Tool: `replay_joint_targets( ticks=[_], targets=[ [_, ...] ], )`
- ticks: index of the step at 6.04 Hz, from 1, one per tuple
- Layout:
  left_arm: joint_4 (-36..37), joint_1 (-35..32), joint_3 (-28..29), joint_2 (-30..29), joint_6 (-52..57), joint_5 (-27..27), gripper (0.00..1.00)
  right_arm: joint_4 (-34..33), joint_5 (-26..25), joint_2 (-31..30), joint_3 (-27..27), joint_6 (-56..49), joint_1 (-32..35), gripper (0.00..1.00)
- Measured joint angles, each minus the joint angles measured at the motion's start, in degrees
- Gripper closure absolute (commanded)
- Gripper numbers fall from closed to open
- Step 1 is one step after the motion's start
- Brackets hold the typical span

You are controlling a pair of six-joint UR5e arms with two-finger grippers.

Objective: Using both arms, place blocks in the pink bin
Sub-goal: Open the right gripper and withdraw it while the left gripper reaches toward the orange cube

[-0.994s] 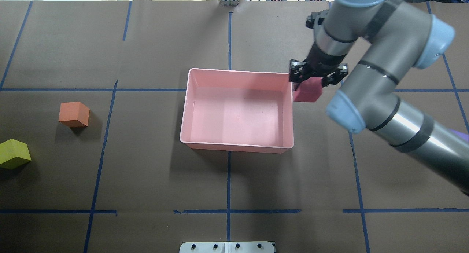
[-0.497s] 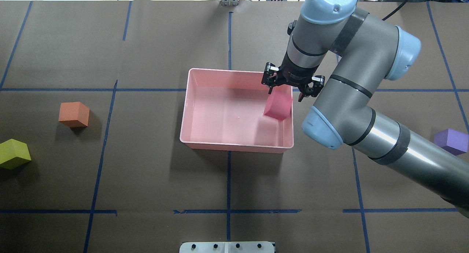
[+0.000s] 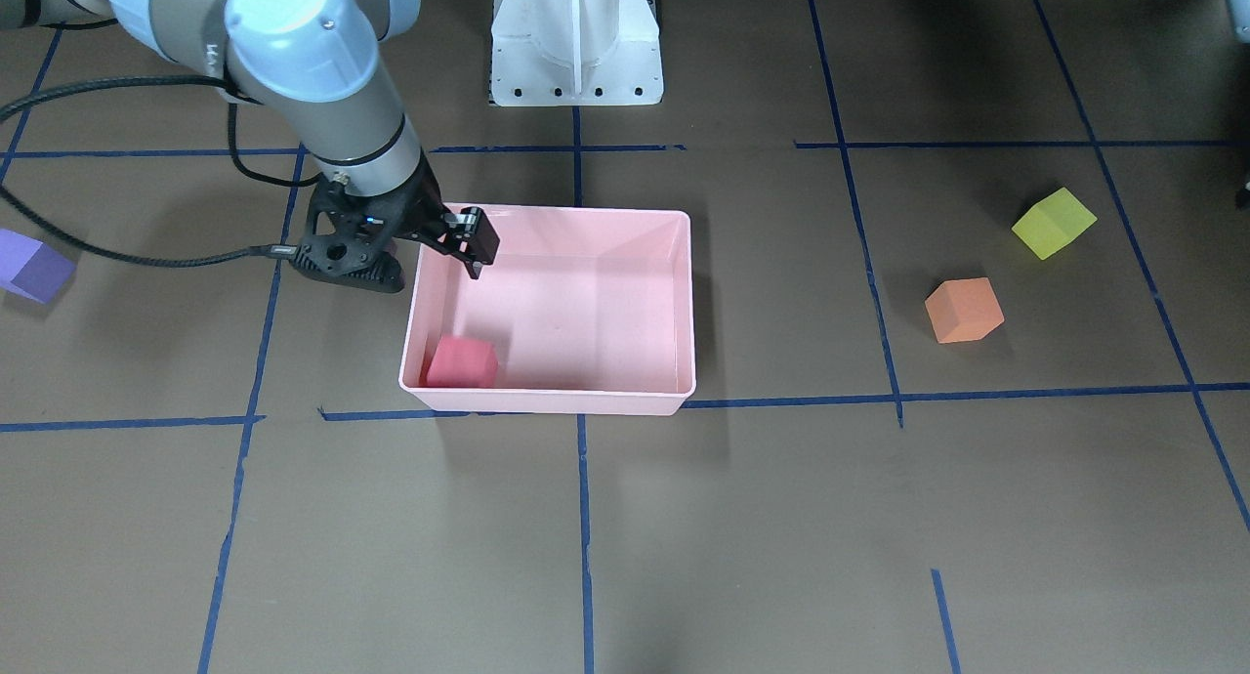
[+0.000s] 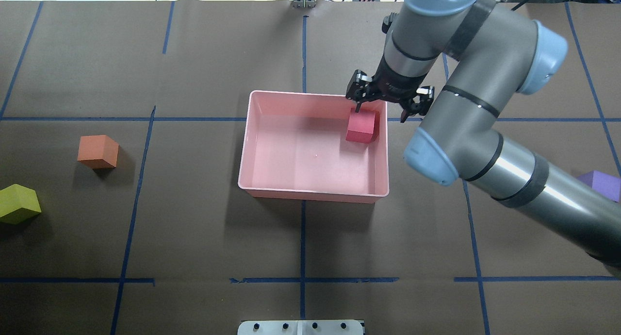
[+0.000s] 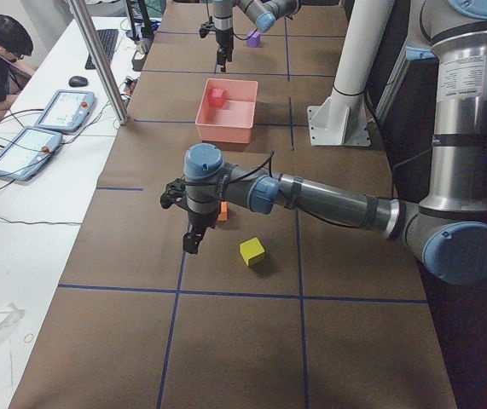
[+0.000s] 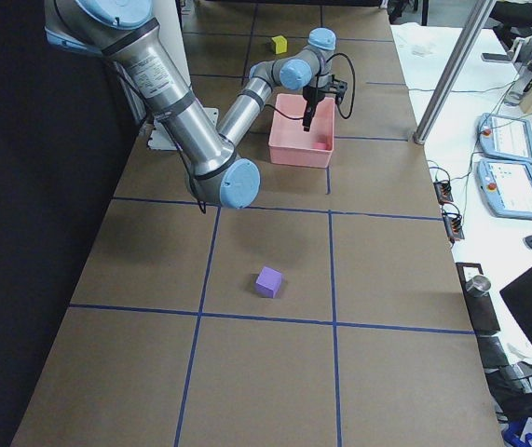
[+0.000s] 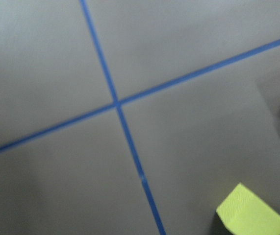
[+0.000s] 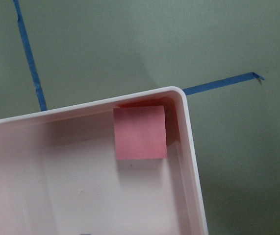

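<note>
The right tool [image 4: 380, 112] hangs wide open and empty, clear of the small red foam cube [image 4: 361, 127] lying in a corner of the shallow pale pink plastic bin [image 4: 310, 196]. The left tool [image 5: 194, 240], also wide open, hovers by the orange foam cube [image 4: 98, 151], probably its next pick.

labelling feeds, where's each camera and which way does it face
Front-facing: across the table, facing the robot, down on pink bin; right arm view's left.
Overhead: behind the robot, facing forward, down; right arm from right.
Exterior left: robot's left table end; left arm near.
Exterior right: opposite end; right arm near, purple block.
Left wrist: down on yellow-green block; no arm.
Right wrist: down on red block in bin corner.
Front-facing and overhead share bin, red block.
</note>
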Motion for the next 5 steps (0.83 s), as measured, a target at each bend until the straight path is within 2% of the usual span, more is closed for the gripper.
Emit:
replay_joint_targets(
  ticks=[2, 5],
  targets=[
    [-3.1, 8.6, 0.3, -1.3, -14.0, 0.2, 0.00, -0.2, 5.6, -4.4, 0.0, -15.8, 6.9, 0.00],
    [-10.7, 14.7, 0.4, -1.3, -37.7, 0.5, 0.00, -0.5, 9.1, -15.3, 0.0, -47.0, 18.6, 0.00]
  ],
)
